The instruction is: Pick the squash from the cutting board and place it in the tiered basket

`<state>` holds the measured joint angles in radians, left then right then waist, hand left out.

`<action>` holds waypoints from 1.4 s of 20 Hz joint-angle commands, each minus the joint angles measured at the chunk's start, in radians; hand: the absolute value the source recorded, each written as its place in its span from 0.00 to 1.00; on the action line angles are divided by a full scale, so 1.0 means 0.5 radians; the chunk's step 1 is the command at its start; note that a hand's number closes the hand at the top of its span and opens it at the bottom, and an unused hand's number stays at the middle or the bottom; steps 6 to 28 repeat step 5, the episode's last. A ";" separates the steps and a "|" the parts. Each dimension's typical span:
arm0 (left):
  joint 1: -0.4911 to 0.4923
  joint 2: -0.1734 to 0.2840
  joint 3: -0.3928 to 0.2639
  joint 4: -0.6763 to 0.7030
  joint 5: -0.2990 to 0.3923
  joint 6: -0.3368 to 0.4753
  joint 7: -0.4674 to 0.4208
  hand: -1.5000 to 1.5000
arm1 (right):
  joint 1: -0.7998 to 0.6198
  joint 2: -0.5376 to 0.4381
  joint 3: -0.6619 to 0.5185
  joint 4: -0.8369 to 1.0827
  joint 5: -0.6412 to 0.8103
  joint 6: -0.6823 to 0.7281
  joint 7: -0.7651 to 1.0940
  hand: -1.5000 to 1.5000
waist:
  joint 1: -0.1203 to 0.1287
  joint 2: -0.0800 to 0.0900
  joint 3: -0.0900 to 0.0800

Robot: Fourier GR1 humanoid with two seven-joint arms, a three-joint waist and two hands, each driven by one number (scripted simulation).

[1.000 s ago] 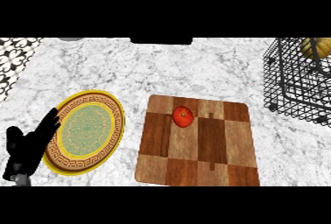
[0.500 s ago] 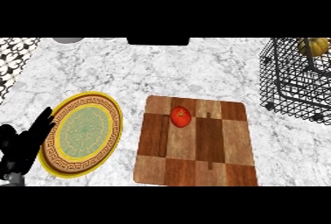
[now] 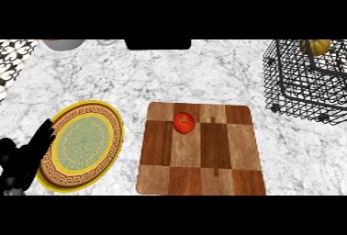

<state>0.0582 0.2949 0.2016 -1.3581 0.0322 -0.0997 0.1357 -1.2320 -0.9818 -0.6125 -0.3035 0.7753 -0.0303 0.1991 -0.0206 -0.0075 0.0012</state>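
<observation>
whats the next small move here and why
Probably bring the right hand, not in view, over the cutting board toward the red-orange squash. The squash sits untouched near the board's far-left part, and the wire tiered basket stands at the far right. The left hand rests open at the left edge, over the plate, away from the squash.

So the counter (image 3: 203, 78) is white marble with grey veins all over. On the left side there's a round plate (image 3: 82, 145) with a yellow rim, a brown band with a key pattern, and a pale green middle, lying flat on the stone. Up at the far edge there's a grey rounded thing (image 3: 62, 44), cut off, can't tell what it is, and a smaller pale one (image 3: 105, 42) beside it. Top left corner has a black and white patterned patch (image 3: 13, 53), maybe tile.
</observation>
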 commanded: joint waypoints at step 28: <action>0.067 -0.019 0.033 -0.004 -0.013 0.041 -0.017 0.50 | 0.470 -0.217 -0.411 -0.066 -0.485 0.432 -0.379 0.00 | -0.069 -0.022 -0.003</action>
